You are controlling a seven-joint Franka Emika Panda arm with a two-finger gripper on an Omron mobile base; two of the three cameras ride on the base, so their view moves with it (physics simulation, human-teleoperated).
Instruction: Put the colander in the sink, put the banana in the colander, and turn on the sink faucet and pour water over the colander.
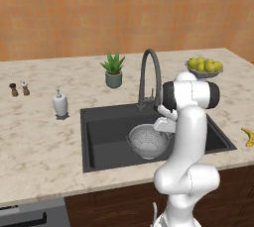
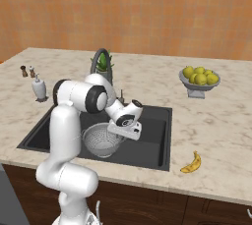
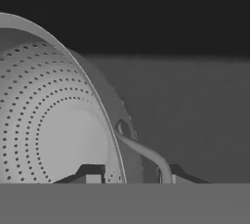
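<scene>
The grey perforated colander (image 1: 144,141) (image 2: 100,141) sits upright inside the dark sink (image 1: 105,144) (image 2: 155,145), toward its front middle. My gripper (image 3: 131,176) is shut on the colander's (image 3: 53,135) rim by one side handle, one fingertip inside the bowl and one outside. The hand (image 1: 164,124) (image 2: 126,125) reaches down into the basin from the colander's right. I cannot tell whether the bowl touches the sink floor. The sink faucet (image 1: 151,72) (image 2: 101,57) arches behind the basin. The banana (image 1: 249,137) (image 2: 191,163) lies on the counter right of the sink, near the front edge.
A potted plant (image 1: 113,70) stands behind the sink by the faucet. A white soap dispenser (image 1: 60,105) and two small shakers (image 1: 19,89) are on the left counter. A footed bowl of yellow-green fruit (image 1: 204,66) (image 2: 199,79) sits at the back right.
</scene>
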